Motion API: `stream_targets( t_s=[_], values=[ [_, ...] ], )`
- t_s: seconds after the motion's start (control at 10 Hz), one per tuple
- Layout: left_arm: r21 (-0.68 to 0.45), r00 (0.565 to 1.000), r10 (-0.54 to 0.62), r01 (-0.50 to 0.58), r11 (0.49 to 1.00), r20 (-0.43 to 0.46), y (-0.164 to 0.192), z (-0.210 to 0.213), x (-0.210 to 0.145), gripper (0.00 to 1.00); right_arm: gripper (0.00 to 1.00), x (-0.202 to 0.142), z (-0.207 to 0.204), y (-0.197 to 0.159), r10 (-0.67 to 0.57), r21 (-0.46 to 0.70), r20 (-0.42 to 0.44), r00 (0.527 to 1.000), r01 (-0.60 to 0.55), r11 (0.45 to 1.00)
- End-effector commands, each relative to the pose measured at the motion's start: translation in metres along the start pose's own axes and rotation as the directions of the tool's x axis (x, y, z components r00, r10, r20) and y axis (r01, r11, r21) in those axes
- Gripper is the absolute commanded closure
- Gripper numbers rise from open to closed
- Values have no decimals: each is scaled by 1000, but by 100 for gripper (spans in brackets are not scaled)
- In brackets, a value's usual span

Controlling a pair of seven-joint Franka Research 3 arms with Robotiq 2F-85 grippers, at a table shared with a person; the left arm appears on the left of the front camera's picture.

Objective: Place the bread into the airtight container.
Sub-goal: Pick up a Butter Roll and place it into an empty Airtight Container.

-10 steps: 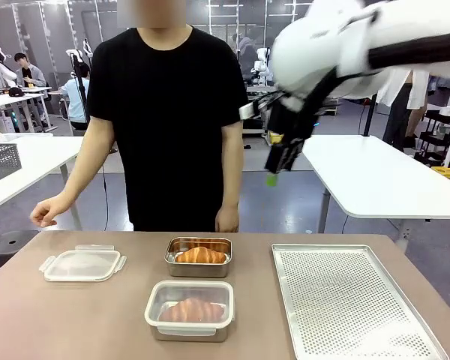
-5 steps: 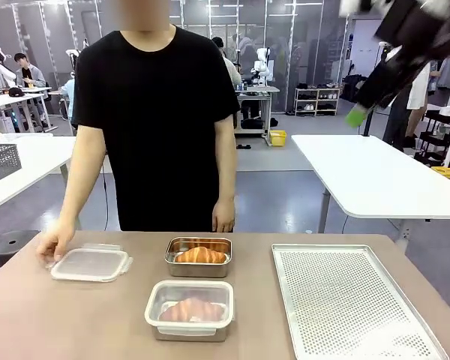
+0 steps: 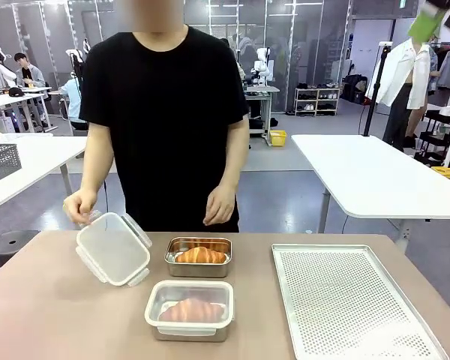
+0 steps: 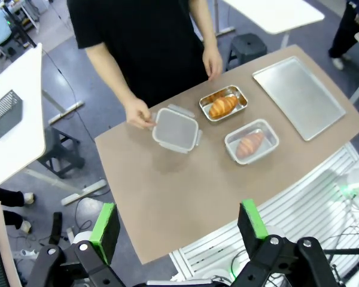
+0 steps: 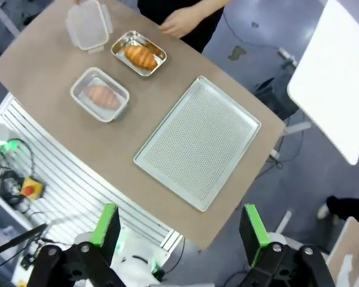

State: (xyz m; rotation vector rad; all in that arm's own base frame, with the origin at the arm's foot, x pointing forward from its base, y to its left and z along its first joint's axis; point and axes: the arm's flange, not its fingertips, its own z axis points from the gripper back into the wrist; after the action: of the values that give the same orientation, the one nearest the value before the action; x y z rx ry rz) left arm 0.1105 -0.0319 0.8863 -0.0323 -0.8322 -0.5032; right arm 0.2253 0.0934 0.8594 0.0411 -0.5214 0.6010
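One croissant-shaped piece of bread (image 3: 191, 309) lies inside the clear airtight container (image 3: 154, 304) near the table's front. Another piece of bread (image 3: 201, 255) sits in a steel dish (image 3: 199, 244) just behind it. The person's hand holds a loose clear lid (image 3: 112, 249) tilted up off the table at the left. My left gripper (image 4: 177, 221) hangs open high above the table, far from the container (image 4: 251, 141). My right gripper (image 5: 179, 226) is also open and high up, well away from the container (image 5: 100, 94). One of its green pads (image 3: 422, 24) shows at the top right of the front view.
A large perforated metal tray (image 3: 352, 300) lies on the right half of the table. The person stands at the far edge, the other hand (image 3: 219, 204) hovering behind the steel dish. White tables stand behind.
My right arm has swung up and away to the top right. The person has taken the lid off the table and tilted it up, nearer the containers.
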Motion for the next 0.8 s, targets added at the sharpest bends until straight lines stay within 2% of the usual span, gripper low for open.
stream_targets(
  t_s=[0.0,0.2,0.3,0.7],
  values=[
    [4,1000,-5,5,1000,13,-5,10,-3,0,0,14,19,7,-100,-28,-30,995,99,995],
    [4,1000,-5,5,1000,13,-5,10,-3,0,0,11,13,8,-159,-45,-87,983,155,987],
    [4,1000,-5,5,1000,13,-5,10,-3,0,0,4,20,6,-70,-18,-23,997,70,997],
    [4,1000,-5,5,1000,13,-5,10,-3,0,0,4,20,6,-70,-18,-23,997,70,997]
  ],
)
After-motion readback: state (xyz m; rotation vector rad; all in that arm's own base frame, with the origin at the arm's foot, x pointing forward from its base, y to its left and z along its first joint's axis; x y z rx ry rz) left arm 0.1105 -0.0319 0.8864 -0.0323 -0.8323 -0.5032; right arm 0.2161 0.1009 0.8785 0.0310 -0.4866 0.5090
